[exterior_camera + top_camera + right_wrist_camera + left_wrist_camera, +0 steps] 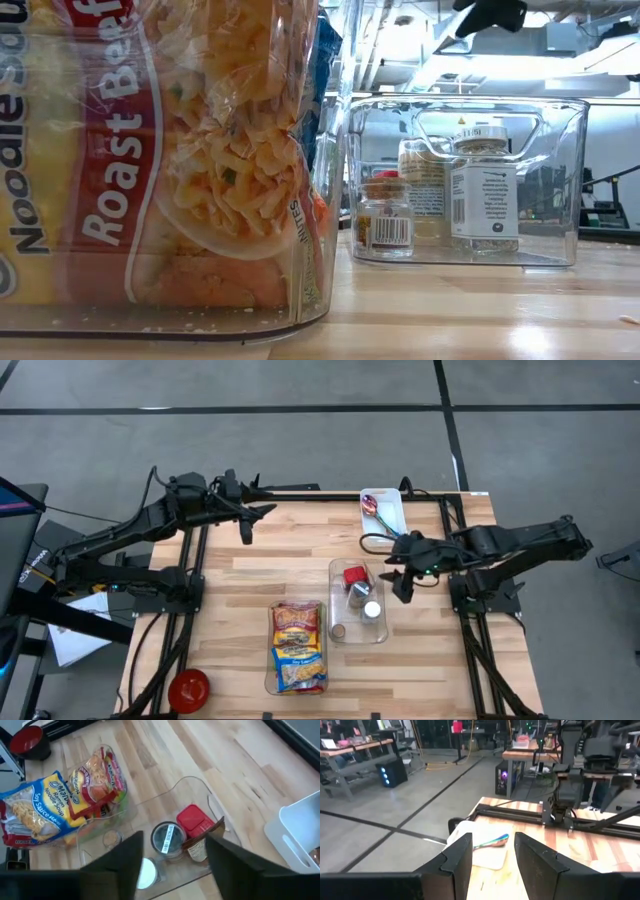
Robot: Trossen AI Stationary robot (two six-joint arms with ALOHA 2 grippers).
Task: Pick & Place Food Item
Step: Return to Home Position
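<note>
By my reading the sorting is done, and all that is left is for the arms to draw back to rest. The right transparent bin (pixel 383 632) holds the seasoning bottles upright and close together: a red-capped one (pixel 355 575), a grey-lidded one (pixel 359 592) and a white-capped one (pixel 372 609). A small cork-topped jar (pixel 385 215) seems to stand with them, though from above it is hard to make out.

Glossy yellow-and-red noodle packets (pixel 298 645) fill the other clear bin (pixel 268 685) just beside it. A spoon lies in the white bin (pixel 400 510) near its far end.

The right claw (pixel 400 582) hovers just beside the transparent bin, fingers apart and empty. The left claw (pixel 246 528) waits well apart from it over the desk (pixel 430 680), fingers likewise parted around nothing.
</note>
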